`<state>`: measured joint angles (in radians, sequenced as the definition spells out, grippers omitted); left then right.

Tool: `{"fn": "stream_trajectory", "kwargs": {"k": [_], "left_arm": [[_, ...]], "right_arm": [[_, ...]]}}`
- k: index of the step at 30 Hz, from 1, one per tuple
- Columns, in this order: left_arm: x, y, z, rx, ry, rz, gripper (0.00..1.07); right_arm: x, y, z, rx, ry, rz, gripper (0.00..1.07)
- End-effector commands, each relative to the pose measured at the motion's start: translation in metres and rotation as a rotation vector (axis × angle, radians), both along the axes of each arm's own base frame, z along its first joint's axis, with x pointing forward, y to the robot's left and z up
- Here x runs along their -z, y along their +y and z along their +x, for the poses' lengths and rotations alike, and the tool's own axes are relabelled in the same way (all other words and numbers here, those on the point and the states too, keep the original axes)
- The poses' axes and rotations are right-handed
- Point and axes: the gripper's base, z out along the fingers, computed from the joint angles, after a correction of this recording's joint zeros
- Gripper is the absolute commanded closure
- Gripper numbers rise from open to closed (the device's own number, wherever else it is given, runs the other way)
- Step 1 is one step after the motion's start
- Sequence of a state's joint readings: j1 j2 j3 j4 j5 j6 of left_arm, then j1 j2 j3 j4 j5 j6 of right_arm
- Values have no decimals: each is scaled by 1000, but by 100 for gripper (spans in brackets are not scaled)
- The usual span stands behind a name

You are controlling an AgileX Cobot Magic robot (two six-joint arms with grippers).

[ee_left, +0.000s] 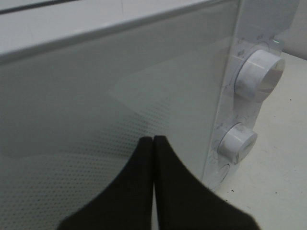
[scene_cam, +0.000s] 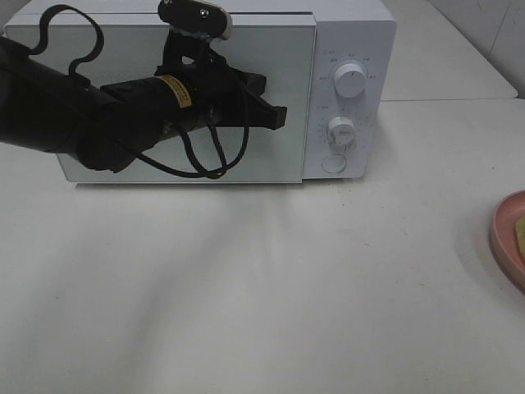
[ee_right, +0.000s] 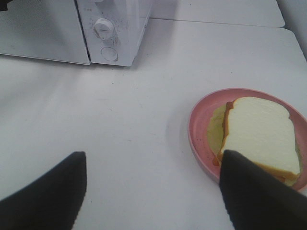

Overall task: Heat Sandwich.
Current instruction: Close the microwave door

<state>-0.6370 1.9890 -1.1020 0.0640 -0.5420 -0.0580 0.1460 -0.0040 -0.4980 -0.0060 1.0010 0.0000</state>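
My left gripper (ee_left: 153, 140), fingers pressed shut on nothing, sits at the closed microwave (scene_cam: 353, 33) door. My right gripper (ee_right: 153, 165) hangs wide open, empty, above the tabletop (ee_right: 120, 124). The sandwich (ee_right: 259, 134) lies on the pink plate (ee_right: 199, 129) at three o'clock: I judge it light, soft, crushable, so hold it gently by the crust edges. The dial markings and the yellow arm label are unreadable.

Black left arm (scene_cam: 98, 115) with yellow label (scene_cam: 174, 90), looping black cable (scene_cam: 205, 156), grey camera (scene_cam: 197, 16).

Ext high: looks down on table (scene_cam: 246, 312), microwave (scene_cam: 349, 49). L wrist: close on its door. R wrist: farther, shares microwave.
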Motion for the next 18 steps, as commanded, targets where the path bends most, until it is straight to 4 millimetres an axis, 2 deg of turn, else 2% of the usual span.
{"fn": "stream_trajectory", "kwargs": {"k": [1, 18], "left_arm": [[-6, 2, 16, -71, 2, -67, 107], [-6, 0, 20, -75, 7, -69, 107]], "right_arm": [[0, -1, -4, 6, -33, -3, 33], [0, -1, -4, 6, -33, -3, 33]]}}
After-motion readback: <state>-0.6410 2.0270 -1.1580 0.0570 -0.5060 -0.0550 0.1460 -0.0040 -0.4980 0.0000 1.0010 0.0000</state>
